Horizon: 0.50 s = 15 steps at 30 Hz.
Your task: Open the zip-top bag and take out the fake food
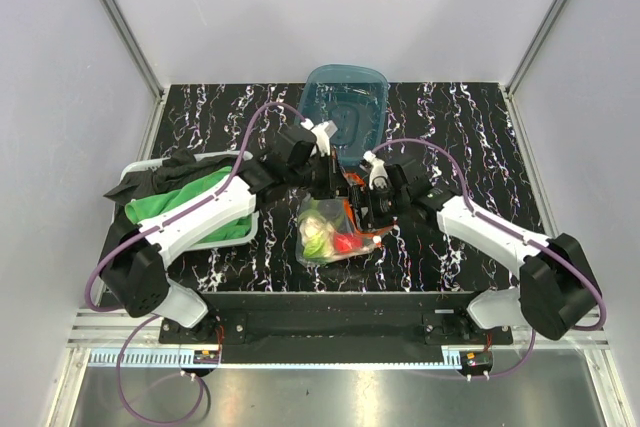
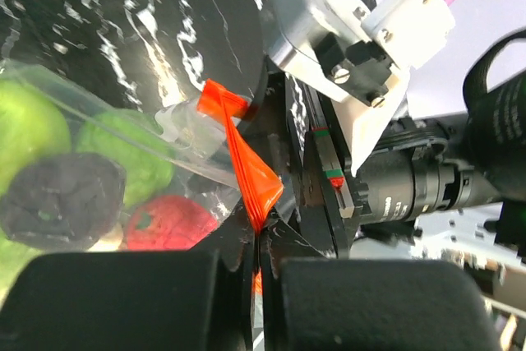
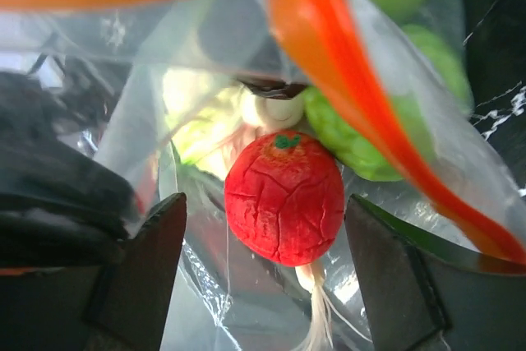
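The zip-top bag (image 1: 322,237) lies on the black marbled table between the two arms, with the fake food inside. My left gripper (image 2: 259,240) is shut on the bag's orange zip strip (image 2: 255,174) and pulls it taut. Through the plastic, the left wrist view shows a green apple (image 2: 29,125), a dark piece (image 2: 62,199) and the red piece (image 2: 164,223). My right gripper (image 3: 265,203) is open at the bag's mouth. The red piece (image 3: 283,195) sits between its fingers (image 3: 152,260), touching neither. The orange strip (image 3: 353,96) curves past a green ridged piece (image 3: 345,141).
A teal translucent tub (image 1: 345,107) stands at the back of the table, just behind the grippers. At the left, a white tray (image 1: 238,232) holds a green cloth (image 1: 180,202) and something dark. Grey walls close in the table's sides.
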Available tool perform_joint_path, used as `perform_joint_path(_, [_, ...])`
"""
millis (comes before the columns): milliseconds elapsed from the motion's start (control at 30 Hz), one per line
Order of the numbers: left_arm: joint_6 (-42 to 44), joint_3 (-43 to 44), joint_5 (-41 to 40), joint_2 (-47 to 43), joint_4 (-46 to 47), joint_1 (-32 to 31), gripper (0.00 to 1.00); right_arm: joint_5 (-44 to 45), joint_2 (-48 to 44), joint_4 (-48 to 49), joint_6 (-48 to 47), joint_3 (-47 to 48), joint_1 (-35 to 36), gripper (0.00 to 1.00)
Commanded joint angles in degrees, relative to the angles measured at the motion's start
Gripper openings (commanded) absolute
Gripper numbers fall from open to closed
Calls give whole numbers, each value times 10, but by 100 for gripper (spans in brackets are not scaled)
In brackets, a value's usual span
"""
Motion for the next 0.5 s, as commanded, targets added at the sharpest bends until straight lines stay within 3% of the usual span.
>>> perform_joint_path(0, [-14,7,67,6,72,-14,0,-51,-4,-26,-43,6,6,86])
perform_joint_path(267, [-35,32,83,53,97,-14,0,-51,114,7,-42,16,6,82])
perform_joint_path(467, [-34,30,80,72,101,-14,0,-62,145,74,3,-25,6,78])
